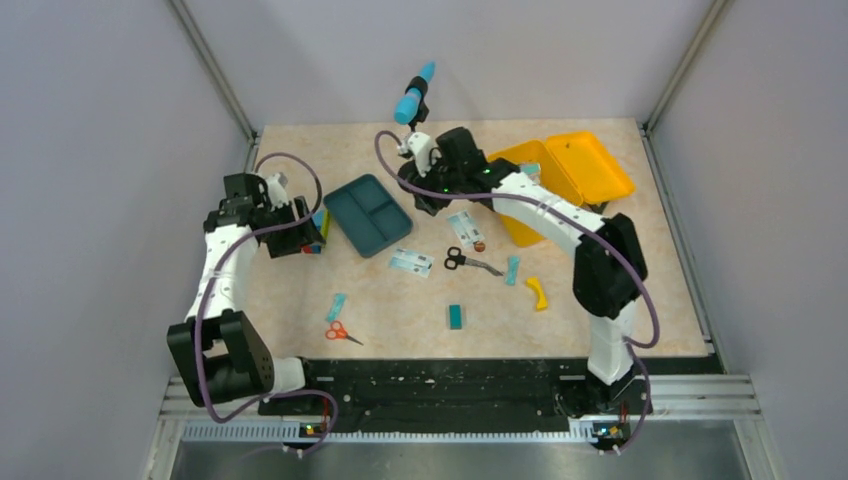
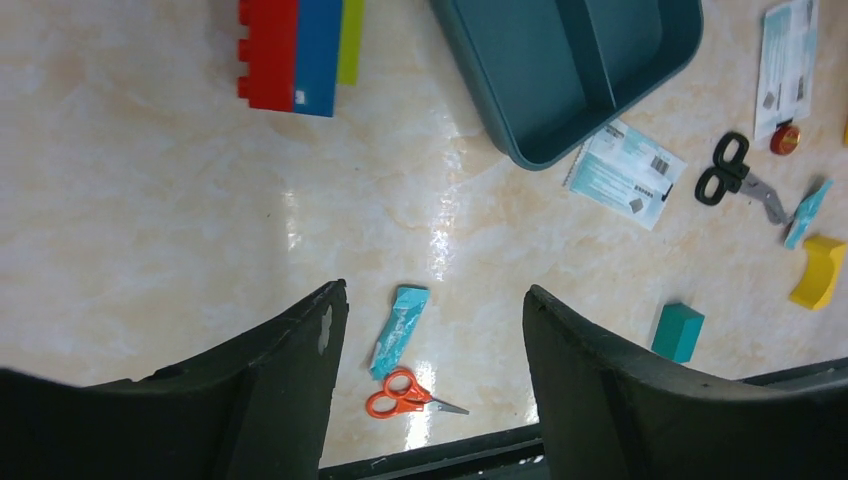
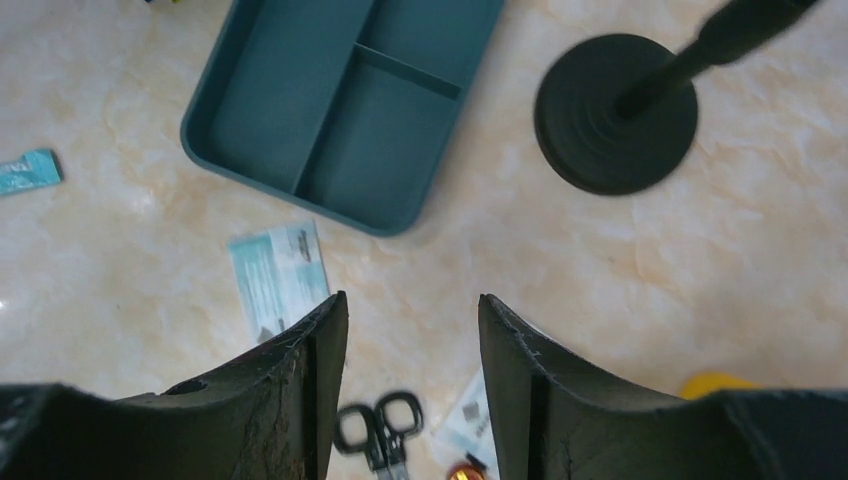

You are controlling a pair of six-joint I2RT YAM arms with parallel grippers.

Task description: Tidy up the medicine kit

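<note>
The yellow medicine kit [image 1: 572, 172] stands open at the back right, lid flung to the right. Its dark teal divided insert tray [image 1: 367, 213] lies empty out on the table, also in the left wrist view [image 2: 570, 70] and the right wrist view [image 3: 345, 105]. My right gripper [image 1: 425, 200] is open and empty, hovering between the tray and the kit. My left gripper [image 1: 300, 238] is open and empty at the left, near a stack of toy bricks [image 1: 318, 232].
Loose on the table: two paper sachets [image 1: 411, 262] [image 1: 466, 230], black scissors [image 1: 468, 262], orange scissors [image 1: 341, 333], teal wrappers [image 1: 336, 305] [image 1: 512, 270], a teal block [image 1: 455, 316], a small yellow curved piece [image 1: 539, 292], a small red cap [image 1: 479, 245]. A black stand with blue top [image 1: 413, 98] stands at the back.
</note>
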